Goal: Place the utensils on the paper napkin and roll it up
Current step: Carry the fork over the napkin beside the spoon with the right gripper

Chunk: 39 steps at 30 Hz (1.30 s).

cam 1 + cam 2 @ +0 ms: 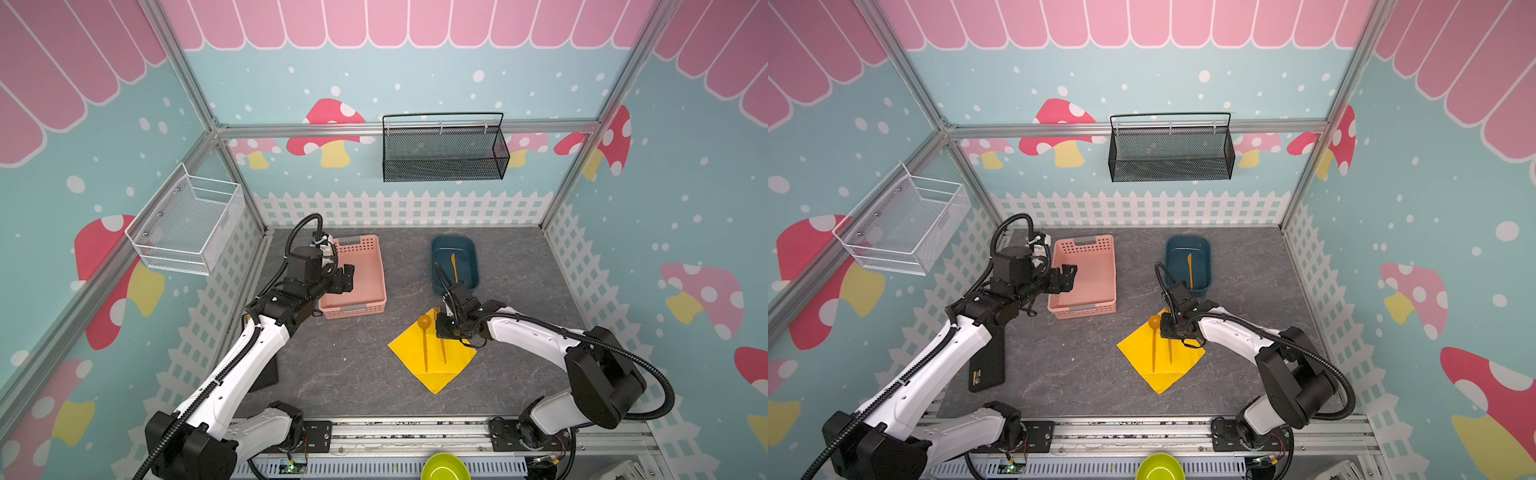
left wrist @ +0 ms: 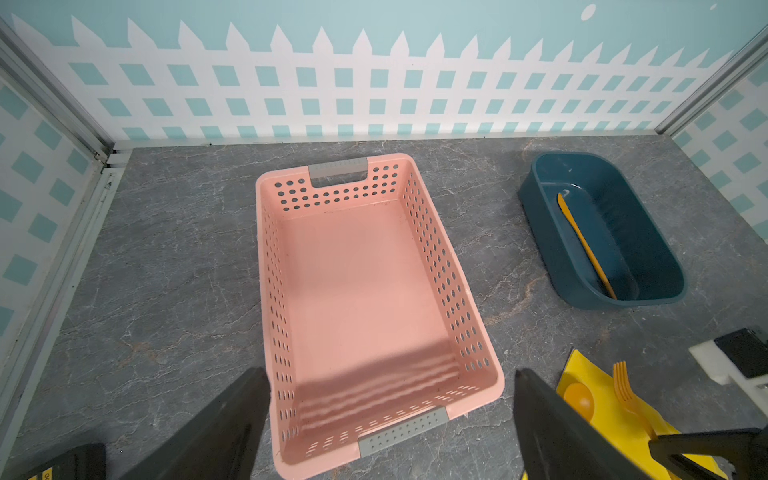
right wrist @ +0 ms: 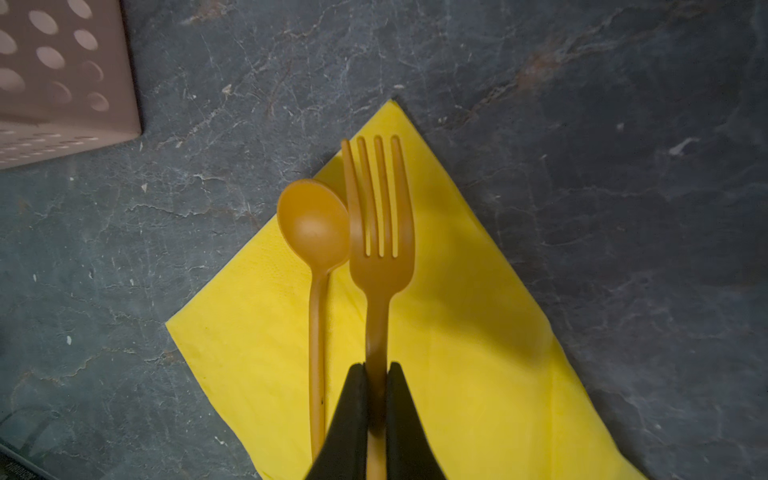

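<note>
Pinching the fork by its handle, the right gripper is holding it over the paper napkin, with both jaws pressed against the handle's sides. The fork is running parallel to the spoon and just beside it, tines pointing toward a napkin corner. Whether the fork is already resting on the paper cannot be told; a shadow is falling on the napkin beside it.

Status of the placement stage, as judged:
- Spoon: lying on the napkin, its bowl reaching partly past the paper's edge. This item is counting as placed.
- Fork: in position over the napkin but not yet released.
- Knife: lying inside the blue tub, well apart from the napkin. This item is waiting for pickup.

The left gripper is hanging over the pink basket with its jaws spread wide and gripping nothing. The basket is showing no contents in the left wrist view.

The napkin is lying flat and unrolled on the grey tabletop in both top views, one corner toward the tub. Rolling is therefore not yet begun. Roughly, the task is sitting partway through placement: releasing the fork, fetching the knife and rolling the paper are remaining.
</note>
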Available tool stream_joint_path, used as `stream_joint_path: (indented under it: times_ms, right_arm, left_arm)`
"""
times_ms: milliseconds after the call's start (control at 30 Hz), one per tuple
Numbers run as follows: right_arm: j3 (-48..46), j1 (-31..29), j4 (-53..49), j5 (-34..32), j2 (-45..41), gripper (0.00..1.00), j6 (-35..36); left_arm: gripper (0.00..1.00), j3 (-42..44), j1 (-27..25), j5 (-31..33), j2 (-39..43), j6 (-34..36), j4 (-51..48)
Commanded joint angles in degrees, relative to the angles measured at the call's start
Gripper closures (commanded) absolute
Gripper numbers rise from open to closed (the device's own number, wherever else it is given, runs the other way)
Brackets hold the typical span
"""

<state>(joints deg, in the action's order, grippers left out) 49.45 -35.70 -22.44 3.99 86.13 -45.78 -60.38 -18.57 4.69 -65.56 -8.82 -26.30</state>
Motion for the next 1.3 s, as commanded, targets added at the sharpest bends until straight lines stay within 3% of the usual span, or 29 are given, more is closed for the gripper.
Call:
stream_joint_path:
  times_ms: [0,1267]
  right_arm:
    - [-1.1,-0.4,2.8,0.6,0.8,0.91,-1.3]
    - [-3.9,-0.5,5.5,3.2,4.5,0.91,-2.5]
  left_arm:
    - [0.07,0.7,-0.3,-0.3,0.7,-0.4,-0.2]
    - [0.07,0.7,-0.9,0.0,0.1,-0.3,-0.2]
